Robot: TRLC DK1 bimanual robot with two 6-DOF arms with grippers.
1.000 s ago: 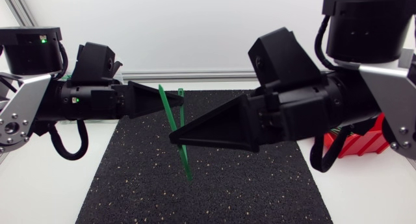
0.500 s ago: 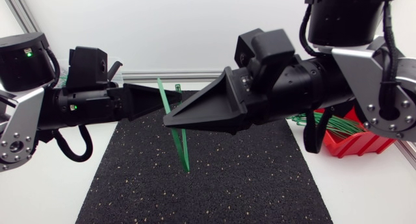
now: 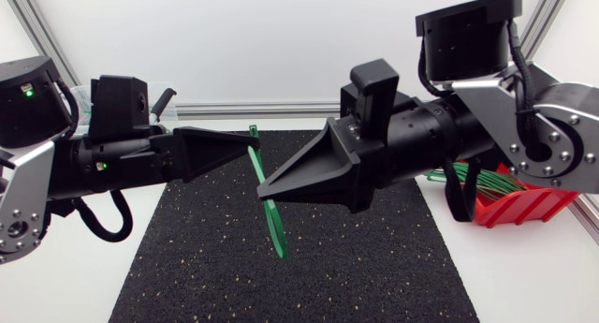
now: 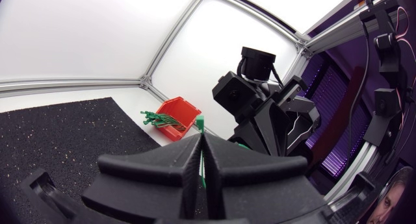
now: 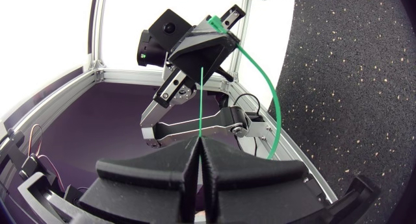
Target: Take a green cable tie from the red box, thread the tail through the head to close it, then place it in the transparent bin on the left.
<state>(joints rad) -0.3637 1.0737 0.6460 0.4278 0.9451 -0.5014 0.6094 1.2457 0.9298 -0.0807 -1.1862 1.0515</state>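
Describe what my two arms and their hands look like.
Both arms have silver-grey links and matte black joints. The left arm shows small green lights and a looping black cable; the right arm carries black cables too. The left hand and right hand are matte black, each with two broad wedge-shaped fingers.

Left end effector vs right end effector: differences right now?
Grip: left end effector holds the tie at its head end; right end effector pinches the thin tail. Reach: right end effector is past the mat's middle; left end effector is short of it. Shared: both shut on the same green tie, tips close together above the mat.
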